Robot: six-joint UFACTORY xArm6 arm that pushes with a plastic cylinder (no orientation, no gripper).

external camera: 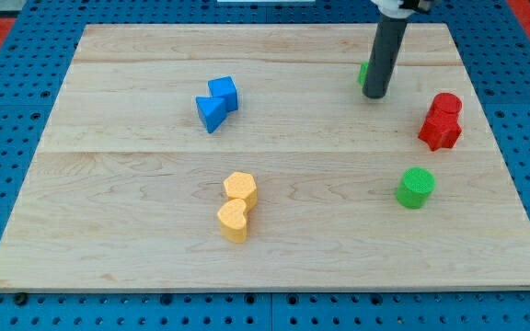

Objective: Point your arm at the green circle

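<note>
Blue pegboard framed the pale wooden desk (274, 276) in the single camera view. My tip (374, 96) rested near the view's top right, just beside a green block (362, 74) mostly hidden behind the rod, its shape unclear. No hand existed on this arm, so no grasp state applied. The green circle (416, 188) stood toward the view's lower right, below the two touching red blocks (442, 121) and well apart from my tip. It looked like a light, stiff cylinder that would slide easily if nudged; pointing needed no hold. Blue blocks (216, 103) and yellow blocks (237, 206) lay further left.
</note>
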